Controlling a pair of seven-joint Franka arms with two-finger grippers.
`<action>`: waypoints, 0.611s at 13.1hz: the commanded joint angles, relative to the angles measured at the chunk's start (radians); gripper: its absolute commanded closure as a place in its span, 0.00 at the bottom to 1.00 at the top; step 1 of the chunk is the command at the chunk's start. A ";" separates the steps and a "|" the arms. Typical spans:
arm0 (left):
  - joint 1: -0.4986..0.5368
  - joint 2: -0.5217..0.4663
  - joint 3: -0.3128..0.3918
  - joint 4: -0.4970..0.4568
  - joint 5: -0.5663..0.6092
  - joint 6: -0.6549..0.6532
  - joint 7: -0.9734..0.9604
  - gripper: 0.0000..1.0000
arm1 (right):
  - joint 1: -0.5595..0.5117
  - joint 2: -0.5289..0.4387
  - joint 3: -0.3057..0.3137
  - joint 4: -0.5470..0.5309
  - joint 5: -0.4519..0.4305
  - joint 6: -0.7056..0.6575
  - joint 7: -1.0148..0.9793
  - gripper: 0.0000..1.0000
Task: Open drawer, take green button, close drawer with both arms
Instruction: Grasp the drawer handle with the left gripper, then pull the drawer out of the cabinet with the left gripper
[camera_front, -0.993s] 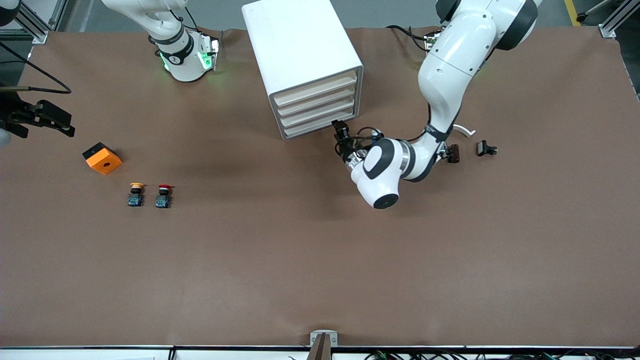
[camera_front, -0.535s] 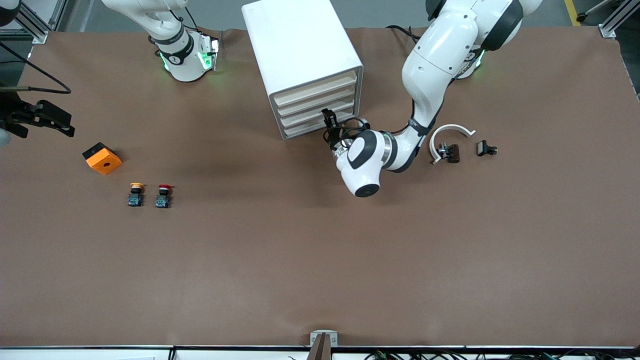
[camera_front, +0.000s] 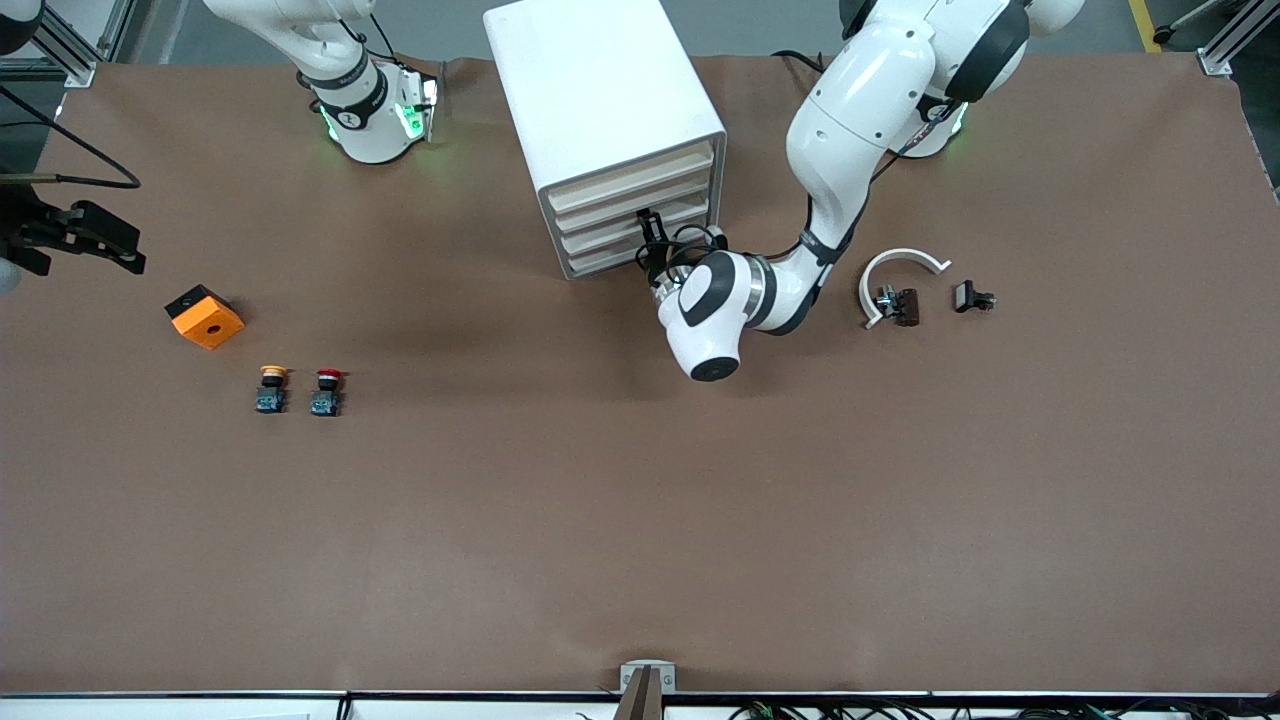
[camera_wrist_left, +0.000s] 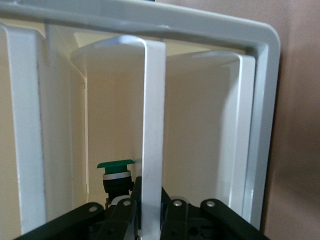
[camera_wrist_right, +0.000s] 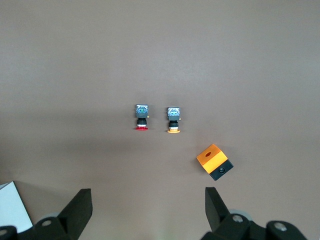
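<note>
Seen from the front camera: left gripper (camera_front: 648, 238) pressed against the front of the white cabinet (camera_front: 600, 110), at the third cream strip from the top, jaws brought together on the front strip of that drawer (camera_front: 670, 222). All four drawers flush in the cabinet. Right gripper (camera_front: 85, 240) held in the air at the right arm's end of the table, waiting, jaws wide apart, nothing between them. Orange box (camera_front: 204, 316) on the table near it; nearer the camera, yellow-capped button (camera_front: 270, 388) and red-capped button (camera_front: 326, 391) side by side, apart from each other. Toward the left arm's end: white curved piece (camera_front: 898, 268) with a small dark part touching it, and a small black clip (camera_front: 972, 297) just beside.

From the left wrist: black fingers (camera_wrist_left: 122, 212) clamped on the thin white front edge of the drawer (camera_wrist_left: 152, 135), one to each side of it. Inside the cream compartment past that edge, the button (camera_wrist_left: 116, 172), green cap visible over a dark body, partly hidden by the edge.

From the right wrist: both fingers (camera_wrist_right: 80, 207) spread far apart over bare brown table (camera_wrist_right: 160, 60), empty. Farther off, the red-capped button (camera_wrist_right: 141, 117), the yellow-capped button (camera_wrist_right: 173, 119) and the orange box (camera_wrist_right: 214, 161).
</note>
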 joint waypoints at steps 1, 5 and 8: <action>0.054 -0.003 0.015 0.017 -0.004 0.007 -0.033 1.00 | -0.019 0.008 0.012 0.013 0.000 0.001 -0.010 0.00; 0.127 -0.004 0.016 0.049 -0.021 0.008 -0.088 1.00 | -0.013 0.011 0.010 0.013 0.028 0.001 -0.008 0.00; 0.158 0.007 0.076 0.082 -0.021 0.023 -0.056 1.00 | -0.002 0.012 0.018 0.028 0.034 0.001 -0.001 0.00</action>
